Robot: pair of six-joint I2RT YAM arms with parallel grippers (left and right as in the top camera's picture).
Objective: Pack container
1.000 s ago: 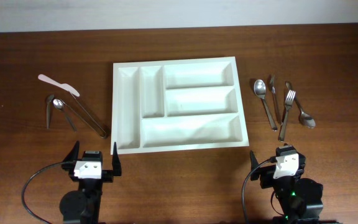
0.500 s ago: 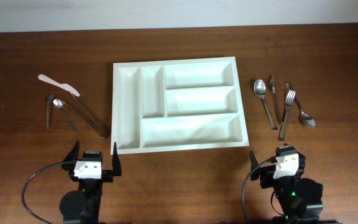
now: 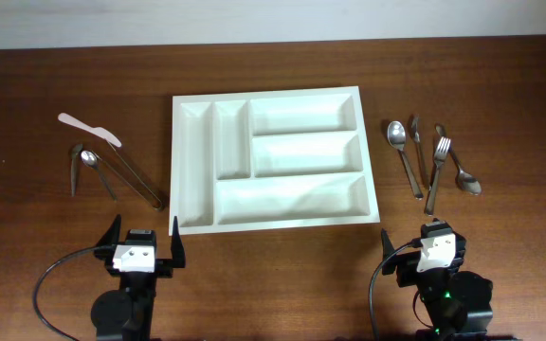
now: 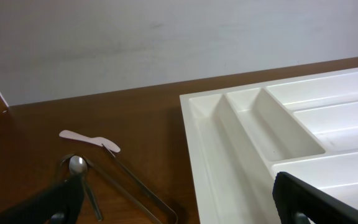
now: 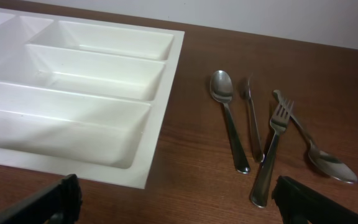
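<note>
The container (image 3: 273, 224), a white tray with five bare compartments, lies at the table's middle. My left gripper (image 3: 144, 227) stands open at the near edge, just off the tray's front left corner. My right gripper (image 3: 423, 232) stands open off the front right corner, nothing between its fingers. In the left wrist view the container's rim (image 4: 197, 149) runs past the right finger, with the left gripper (image 4: 179, 208) over bare wood. In the right wrist view the right gripper (image 5: 179, 205) hangs over wood beside the container (image 5: 163, 112).
Right of the tray lie a spoon (image 3: 398, 134), a knife (image 3: 417, 142), a fork (image 3: 439, 161) and a second spoon (image 3: 464, 178). To the left are a white plastic knife (image 3: 88, 129), metal tongs (image 3: 131, 175) and a small spoon (image 3: 91, 163).
</note>
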